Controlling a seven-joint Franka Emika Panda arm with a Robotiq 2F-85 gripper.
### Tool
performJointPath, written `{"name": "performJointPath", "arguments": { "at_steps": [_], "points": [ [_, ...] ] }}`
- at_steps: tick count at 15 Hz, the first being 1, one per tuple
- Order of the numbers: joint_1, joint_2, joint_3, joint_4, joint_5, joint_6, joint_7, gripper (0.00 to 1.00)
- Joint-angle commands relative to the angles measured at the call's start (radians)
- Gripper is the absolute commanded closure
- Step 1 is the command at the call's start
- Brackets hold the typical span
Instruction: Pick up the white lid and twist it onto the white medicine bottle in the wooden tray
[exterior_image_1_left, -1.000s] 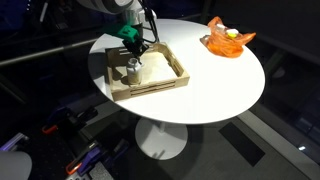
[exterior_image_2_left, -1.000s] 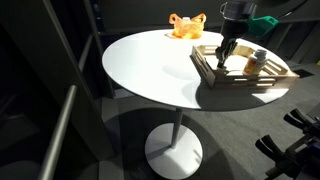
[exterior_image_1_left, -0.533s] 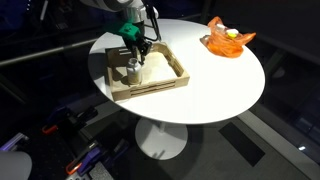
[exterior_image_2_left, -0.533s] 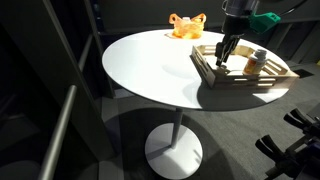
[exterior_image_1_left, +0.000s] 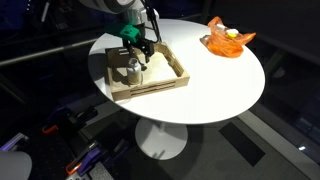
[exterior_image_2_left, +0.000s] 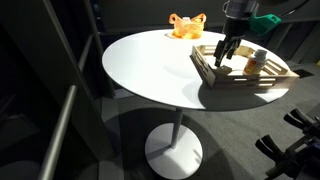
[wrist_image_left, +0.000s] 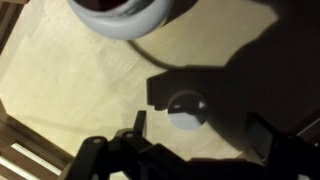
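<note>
In the wrist view the white lid (wrist_image_left: 186, 110) lies flat on the wooden tray (wrist_image_left: 60, 90) floor, in the gripper's shadow. My gripper (wrist_image_left: 198, 126) hangs over it, open, with one finger on each side of the lid and touching nothing. The white medicine bottle (wrist_image_left: 120, 12) stands beyond at the top edge, its mouth uncovered. In both exterior views the gripper (exterior_image_1_left: 140, 52) (exterior_image_2_left: 224, 58) reaches down into the tray (exterior_image_1_left: 150, 88) (exterior_image_2_left: 240, 83) beside the bottle (exterior_image_1_left: 131, 72) (exterior_image_2_left: 256, 62). In the second the lid shows just below the gripper.
The tray sits near one edge of a round white table (exterior_image_1_left: 220, 80) on a pedestal. An orange crinkled bag (exterior_image_1_left: 229, 40) (exterior_image_2_left: 185, 26) stands at the opposite side of the table. The tray's low slotted walls surround the gripper.
The jaws have spread from shut to open. The arm has hardly moved above the tray.
</note>
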Motion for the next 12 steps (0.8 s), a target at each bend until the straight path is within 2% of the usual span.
{"name": "performJointPath", "arguments": {
  "at_steps": [1,5,9,12],
  "points": [
    [0.014,0.009,-0.016,-0.003,-0.042,0.017,0.041,0.00],
    [0.015,0.022,-0.019,-0.001,-0.049,0.017,0.044,0.00],
    [0.016,0.033,-0.018,0.001,-0.047,0.016,0.043,0.43],
    [0.016,0.036,-0.018,0.002,-0.046,0.016,0.043,0.53]
  ]
}}
